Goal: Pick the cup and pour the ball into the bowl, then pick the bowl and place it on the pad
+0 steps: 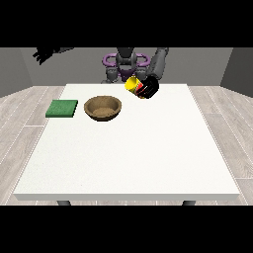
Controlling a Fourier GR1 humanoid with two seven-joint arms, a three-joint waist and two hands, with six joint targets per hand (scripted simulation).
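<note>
Front view shows that the yellow cup [132,84] is clamped in the hand at the view's right [148,87] and held tilted, right of the wooden bowl [103,108], so pouring and moving the bowl onto the green pad [62,108] are judged not yet done.

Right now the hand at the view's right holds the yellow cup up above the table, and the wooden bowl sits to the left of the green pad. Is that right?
Not quite. The front view shows the wooden bowl to the right of the green pad, not the left. The rest stands: the hand at the view's right holds the yellow cup up above the table.
</note>
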